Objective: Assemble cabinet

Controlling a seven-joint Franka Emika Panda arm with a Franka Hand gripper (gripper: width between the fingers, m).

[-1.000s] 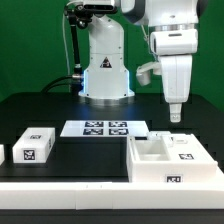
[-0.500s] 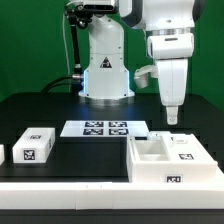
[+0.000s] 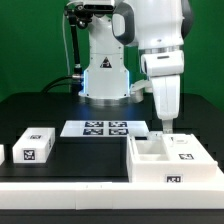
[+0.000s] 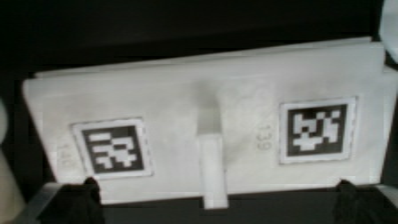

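The pincer has come lower over the cabinet; jaws apart.

Exterior view: bright, even lighting, sharp focus, soft shadows on the black desk; wrist view: dimmer, blurred, coarse-grained.
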